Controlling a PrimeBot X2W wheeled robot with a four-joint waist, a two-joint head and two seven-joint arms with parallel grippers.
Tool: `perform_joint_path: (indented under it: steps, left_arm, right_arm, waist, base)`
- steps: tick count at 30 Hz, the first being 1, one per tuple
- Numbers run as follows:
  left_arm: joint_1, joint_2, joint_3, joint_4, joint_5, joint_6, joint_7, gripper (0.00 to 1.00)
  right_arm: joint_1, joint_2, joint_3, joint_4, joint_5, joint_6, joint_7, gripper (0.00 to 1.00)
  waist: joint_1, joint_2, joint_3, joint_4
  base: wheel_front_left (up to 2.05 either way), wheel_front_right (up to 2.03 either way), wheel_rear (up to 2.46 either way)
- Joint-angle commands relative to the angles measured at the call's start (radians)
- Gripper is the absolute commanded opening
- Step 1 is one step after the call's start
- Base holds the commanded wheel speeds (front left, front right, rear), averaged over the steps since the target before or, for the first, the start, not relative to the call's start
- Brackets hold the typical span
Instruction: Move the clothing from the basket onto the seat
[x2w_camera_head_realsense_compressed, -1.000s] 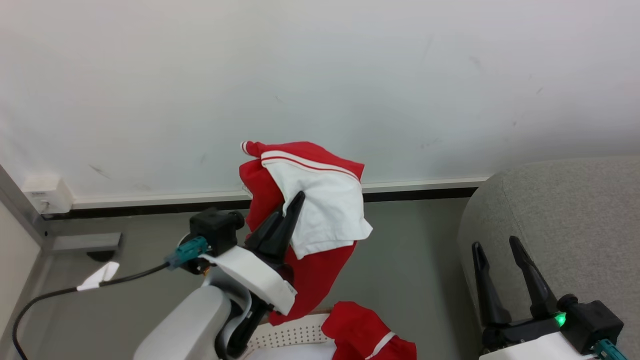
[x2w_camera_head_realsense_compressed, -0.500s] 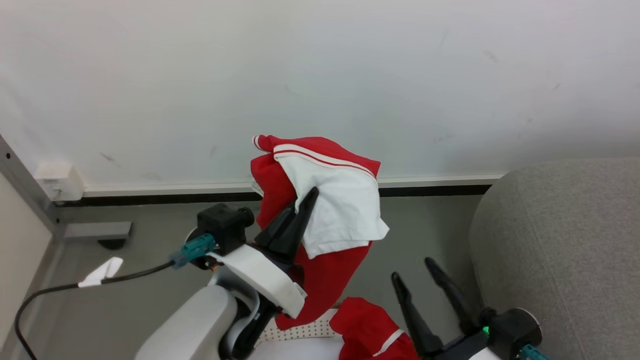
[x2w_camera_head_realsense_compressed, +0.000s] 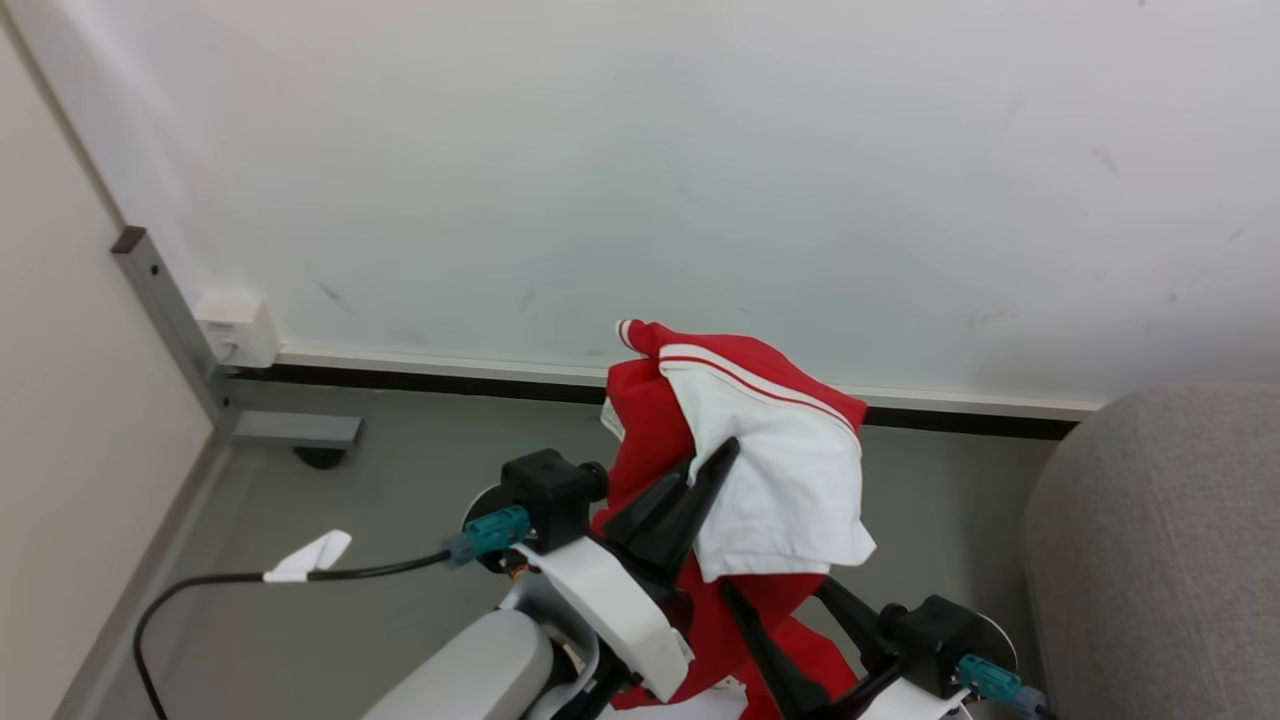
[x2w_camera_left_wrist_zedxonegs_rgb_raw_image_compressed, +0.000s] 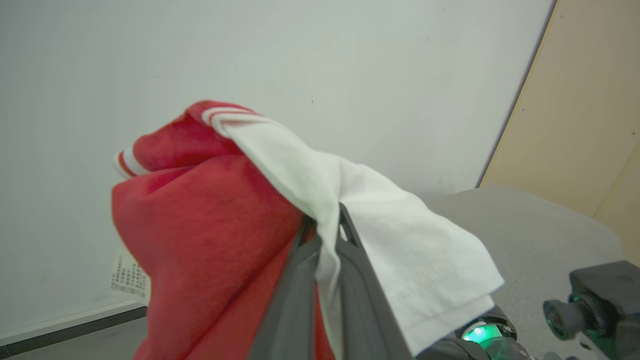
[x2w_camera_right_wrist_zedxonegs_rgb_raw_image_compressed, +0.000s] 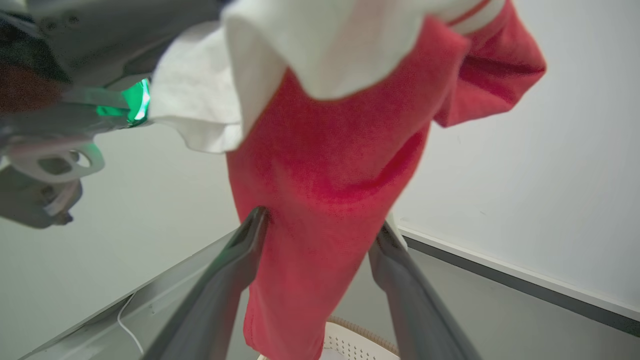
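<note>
Clothing (x2w_camera_head_realsense_compressed: 765, 470) is hanging up in the air right now: a red bundle with a white panel flopping over its right side. The left end effector (x2w_camera_head_realsense_compressed: 715, 462) is gripping it, both dark fingers squeezing together on the fabric right where the red meets the white. The whole thing is dangling in front of the far white wall (x2w_camera_head_realsense_compressed: 640, 150), over the grey floor (x2w_camera_head_realsense_compressed: 400, 470).

The seat (x2w_camera_head_realsense_compressed: 1160, 560) is sitting off to the right, well apart from the bundle.

The right end effector (x2w_camera_head_realsense_compressed: 772, 592) is hovering lower and nearer, just under the white panel. Its fingers are spreading wide on either side of the red tail that's drooping down. Honestly can't tell if they're touching the cloth.

The basket (x2w_camera_right_wrist_zedxonegs_rgb_raw_image_compressed: 350, 345) is peeking out below that tail, showing its brown rim and little holes.
</note>
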Motion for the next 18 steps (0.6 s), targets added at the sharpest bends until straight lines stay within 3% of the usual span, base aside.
perform_joint_path:
  steps: [1,7,8,9,10,11,18]
  left_arm:
    - [0.009,-0.004,-0.008,-0.007,0.004,-0.004,0.005,0.0]
    - [0.02,-0.014,-0.024,-0.008,-0.007,-0.005,0.011,0.0]
    - [0.022,-0.014,-0.025,-0.008,-0.01,-0.005,0.011,0.0]
    - [0.024,-0.014,-0.026,-0.008,-0.011,-0.004,0.011,0.0]
    - [0.026,-0.014,-0.028,-0.007,-0.012,-0.004,0.011,0.0]
    - [0.027,-0.013,-0.029,-0.007,-0.013,-0.004,0.01,0.0]
    - [0.025,-0.006,-0.025,-0.004,-0.02,0.001,0.008,0.0]
  right_arm:
    - [-0.018,0.001,0.003,0.014,0.011,-0.002,0.001,1.0]
    - [-0.031,0.008,0.009,0.019,0.023,-0.002,0.001,1.0]
    - [-0.03,0.009,0.011,0.017,0.025,-0.002,0.001,0.93]
    - [-0.03,0.01,0.012,0.014,0.026,-0.002,0.001,0.5]
    - [-0.028,0.01,0.012,0.012,0.026,-0.002,0.001,0.16]
    - [-0.027,0.01,0.012,0.01,0.026,-0.002,0.001,0.0]
    - [-0.014,0.011,0.007,-0.011,0.025,-0.002,0.001,0.0]
  waist:
    - [0.0,-0.0001,-0.009,0.022]
    - [0.0,-0.0001,-0.017,0.048]
    - [0.0,-0.0001,-0.018,0.051]
    - [0.0,-0.0001,-0.018,0.054]
    - [0.0,-0.0001,-0.019,0.056]
    - [0.0,-0.0001,-0.019,0.057]
    - [0.0,-0.0001,-0.017,0.055]
  base:
    - [0.0,0.0,0.0]
    - [0.0,0.0,0.0]
    - [0.0,0.0,0.0]
    - [0.0,0.0,0.0]
    - [0.0,0.0,0.0]
    - [0.0,0.0,0.0]
    - [0.0,0.0,0.0]
